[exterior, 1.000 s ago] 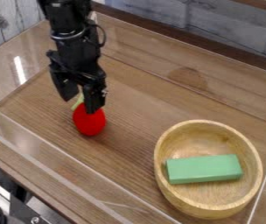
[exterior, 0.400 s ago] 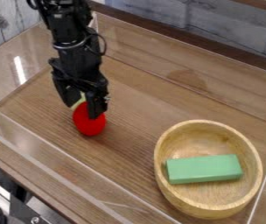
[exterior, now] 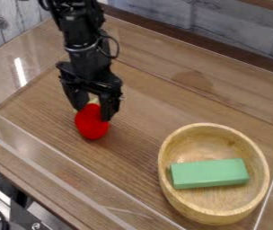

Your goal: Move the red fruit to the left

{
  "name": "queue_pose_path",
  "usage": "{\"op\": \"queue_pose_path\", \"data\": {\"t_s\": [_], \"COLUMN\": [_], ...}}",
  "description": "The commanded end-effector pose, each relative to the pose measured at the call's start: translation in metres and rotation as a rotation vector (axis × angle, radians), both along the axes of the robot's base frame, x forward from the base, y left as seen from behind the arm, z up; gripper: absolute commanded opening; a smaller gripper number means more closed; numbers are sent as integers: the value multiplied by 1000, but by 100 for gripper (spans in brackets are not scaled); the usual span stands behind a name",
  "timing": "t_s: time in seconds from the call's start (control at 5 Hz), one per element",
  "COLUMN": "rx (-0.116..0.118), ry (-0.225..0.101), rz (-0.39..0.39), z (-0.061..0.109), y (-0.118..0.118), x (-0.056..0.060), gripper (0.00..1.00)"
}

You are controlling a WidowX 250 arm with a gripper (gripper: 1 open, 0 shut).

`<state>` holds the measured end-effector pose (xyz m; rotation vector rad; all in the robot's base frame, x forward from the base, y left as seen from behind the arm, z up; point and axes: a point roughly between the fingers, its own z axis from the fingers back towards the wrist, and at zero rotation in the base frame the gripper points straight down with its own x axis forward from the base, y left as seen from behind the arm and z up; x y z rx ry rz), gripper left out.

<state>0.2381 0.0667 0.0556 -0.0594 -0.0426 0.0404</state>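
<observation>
The red fruit [exterior: 93, 127] is a small bright red toy lying on the wooden table, left of centre. My black gripper [exterior: 91, 110] points straight down right over it, open, with one finger [exterior: 72, 101] on the fruit's left and the other on its right. The fingers straddle the fruit's upper part and hide its top. I cannot tell whether they touch it.
A round wooden bowl [exterior: 185, 195] stands at the front right with a green rectangular block [exterior: 208, 172] lying in it. Clear plastic walls [exterior: 55, 171] ring the table [exterior: 175, 99], close along the front and left edges.
The gripper has come down slightly and shifted a little to the right, so its open fingers now sit lower around the red fruit. The fruit has not moved.
</observation>
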Motion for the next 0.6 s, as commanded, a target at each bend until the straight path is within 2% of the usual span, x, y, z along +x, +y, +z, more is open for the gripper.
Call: {"op": "queue_pose_path", "data": {"t_s": [0.0, 0.2, 0.4], "rx": [17, 17, 8], "ry": [-24, -21, -25], "rz": [20, 48, 70], "z": [2, -7, -4], "y": [-2, -5, -7], "x": [2, 1, 1], "gripper": [100, 0, 0]}}
